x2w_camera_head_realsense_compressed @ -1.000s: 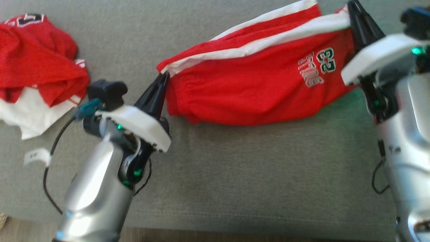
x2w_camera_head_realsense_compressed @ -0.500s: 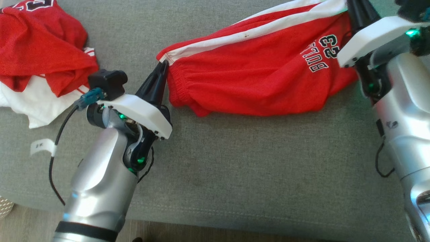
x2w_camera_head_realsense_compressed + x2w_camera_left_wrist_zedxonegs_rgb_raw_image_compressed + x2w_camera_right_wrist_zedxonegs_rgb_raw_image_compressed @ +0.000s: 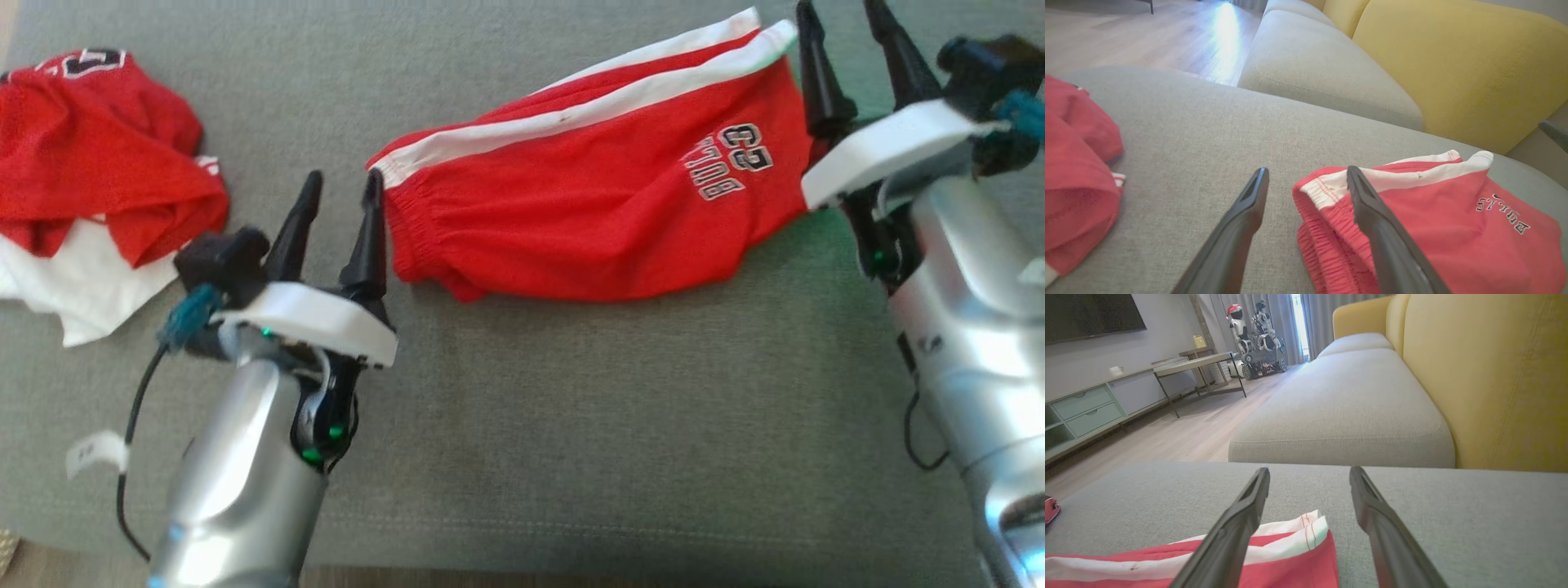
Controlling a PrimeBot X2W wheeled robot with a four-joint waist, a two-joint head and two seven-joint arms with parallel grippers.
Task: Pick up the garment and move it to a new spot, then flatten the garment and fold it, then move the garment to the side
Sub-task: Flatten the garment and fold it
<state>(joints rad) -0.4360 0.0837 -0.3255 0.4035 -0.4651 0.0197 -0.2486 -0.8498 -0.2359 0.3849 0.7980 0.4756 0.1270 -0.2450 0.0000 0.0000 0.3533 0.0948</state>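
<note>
The shorts (image 3: 588, 212) look light, soft and limp, best pinched at the waistband and hem corners. The left hand (image 3: 344, 178) and right hand (image 3: 841, 12) both stand spread, holding nothing.

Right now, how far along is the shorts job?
Done, apparently: the red shorts lie placed on the grey cushion. In hand: nothing; the left gripper and right gripper stand open at its two ends, gripping nothing. Left: finish folding it (now doubled over, side stripes together), then move it aside.
</note>
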